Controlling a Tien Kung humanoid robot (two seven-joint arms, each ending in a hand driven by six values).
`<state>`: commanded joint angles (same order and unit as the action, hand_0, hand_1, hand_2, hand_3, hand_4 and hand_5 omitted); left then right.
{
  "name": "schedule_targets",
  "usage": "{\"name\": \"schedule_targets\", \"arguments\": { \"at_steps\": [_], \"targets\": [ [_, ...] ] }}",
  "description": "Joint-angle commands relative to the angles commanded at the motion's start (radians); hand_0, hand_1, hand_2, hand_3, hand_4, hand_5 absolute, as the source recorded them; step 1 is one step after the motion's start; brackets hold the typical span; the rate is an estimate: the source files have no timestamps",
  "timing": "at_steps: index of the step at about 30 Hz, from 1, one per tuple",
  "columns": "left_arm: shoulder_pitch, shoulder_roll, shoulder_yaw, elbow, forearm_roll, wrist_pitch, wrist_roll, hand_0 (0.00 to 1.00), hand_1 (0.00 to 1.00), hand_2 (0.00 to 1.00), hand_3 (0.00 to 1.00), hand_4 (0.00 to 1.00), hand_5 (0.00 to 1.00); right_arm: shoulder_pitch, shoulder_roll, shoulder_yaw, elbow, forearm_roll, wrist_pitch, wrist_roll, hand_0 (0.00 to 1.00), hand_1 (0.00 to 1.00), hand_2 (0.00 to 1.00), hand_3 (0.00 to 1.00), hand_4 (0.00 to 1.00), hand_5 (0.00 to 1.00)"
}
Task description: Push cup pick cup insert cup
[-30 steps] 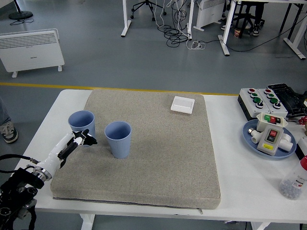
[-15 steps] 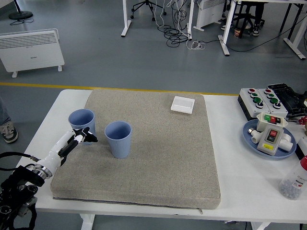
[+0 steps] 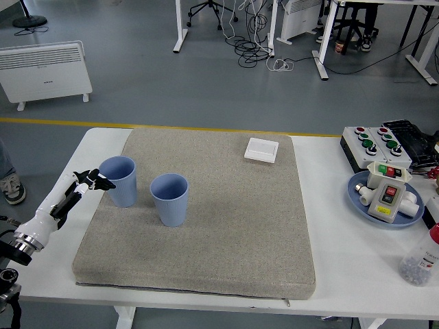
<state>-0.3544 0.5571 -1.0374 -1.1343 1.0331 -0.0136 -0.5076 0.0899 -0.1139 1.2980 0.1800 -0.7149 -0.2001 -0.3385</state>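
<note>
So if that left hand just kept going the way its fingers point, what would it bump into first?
Most likely the left blue cup. The left hand points right across the mat, its fingers almost at that cup's side. Whether they already touch is unclear from this view.

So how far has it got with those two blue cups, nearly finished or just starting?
Just starting, by the look of it. Nothing is stacked: both cups stand upright and apart on the grey mat. The left hand is at the left cup, on its outer side, drawing back and rising from it. Picking one up and inserting it remains.
</note>
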Motion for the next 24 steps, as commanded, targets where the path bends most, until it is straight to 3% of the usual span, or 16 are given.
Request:
{"name": "schedule_targets", "arguments": {
  "at_steps": [2,4,5,6,7,10,11,12,16,17,18,23,24],
  "targets": [
    [-0.014,0.033,-0.023,-0.07,0.036,0.016,0.01,0.517,0.577,0.537,0.478,0.576,0.946,-0.001,-0.002,0.004,0.0,-0.002,0.0,0.0,0.676,0.59,0.6,0.577,0.098,0.555],
    [-0.032,0.05,-0.028,-0.113,0.058,0.02,0.027,0.517,0.577,0.537,0.478,0.576,0.946,-0.001,-0.003,0.005,0.0,-0.004,-0.001,0.0,0.676,0.59,0.6,0.577,0.098,0.555],
    [-0.058,0.064,-0.027,-0.146,0.081,0.017,0.061,0.517,0.577,0.537,0.478,0.576,0.946,-0.002,-0.003,0.005,0.0,-0.005,-0.001,-0.001,0.676,0.59,0.6,0.577,0.098,0.555],
    [-0.072,0.07,-0.026,-0.165,0.093,0.015,0.086,0.707,0.722,0.713,0.629,0.781,0.711,-0.002,-0.003,0.005,0.0,-0.005,-0.001,-0.001,0.676,0.59,0.6,0.577,0.098,0.555],
    [-0.084,0.076,-0.021,-0.177,0.106,0.008,0.103,0.707,0.722,0.713,0.629,0.781,0.711,-0.002,-0.003,0.005,0.0,-0.006,-0.001,-0.001,0.676,0.59,0.6,0.577,0.098,0.555],
    [-0.187,0.102,0.042,-0.223,0.219,-0.054,0.233,0.707,0.722,0.713,0.629,0.781,0.711,-0.001,-0.003,0.004,0.0,-0.002,-0.002,-0.002,0.676,0.59,0.6,0.577,0.098,0.555],
    [-0.218,0.106,0.066,-0.225,0.245,-0.069,0.277,0.707,0.722,0.713,0.629,0.781,0.711,-0.001,-0.003,0.004,0.0,0.0,-0.002,-0.002,0.676,0.59,0.6,0.577,0.098,0.555],
    [-0.253,0.111,0.098,-0.225,0.264,-0.086,0.316,0.878,0.876,0.968,0.875,0.906,0.677,-0.001,-0.002,0.005,0.0,0.002,-0.003,-0.001,0.676,0.59,0.6,0.577,0.098,0.554],
    [-0.373,0.107,0.215,-0.199,0.313,-0.136,0.448,0.878,0.876,0.968,0.875,0.906,0.677,-0.001,-0.001,0.001,0.0,0.014,-0.005,0.001,0.676,0.59,0.6,0.577,0.098,0.554],
    [-0.402,0.103,0.244,-0.187,0.327,-0.148,0.465,0.878,0.876,0.968,0.875,0.906,0.677,0.0,0.0,-0.001,0.0,0.016,-0.005,0.001,0.676,0.59,0.6,0.577,0.098,0.554],
    [-0.424,0.101,0.27,-0.181,0.333,-0.153,0.473,0.933,0.929,0.998,0.975,0.95,0.575,0.0,0.0,-0.001,0.0,0.016,-0.005,0.001,0.676,0.59,0.6,0.577,0.097,0.553],
    [-0.541,0.07,0.402,-0.107,0.37,-0.194,0.526,0.933,0.929,0.998,0.975,0.95,0.575,0.001,-0.001,-0.008,0.0,0.025,-0.005,0.001,0.676,0.59,0.6,0.577,0.097,0.553],
    [-0.557,0.062,0.421,-0.091,0.367,-0.196,0.525,0.957,0.948,0.998,0.998,0.964,0.48,0.001,0.0,-0.009,0.0,0.027,-0.005,0.001,0.676,0.59,0.599,0.576,0.097,0.552]
  ]
}}
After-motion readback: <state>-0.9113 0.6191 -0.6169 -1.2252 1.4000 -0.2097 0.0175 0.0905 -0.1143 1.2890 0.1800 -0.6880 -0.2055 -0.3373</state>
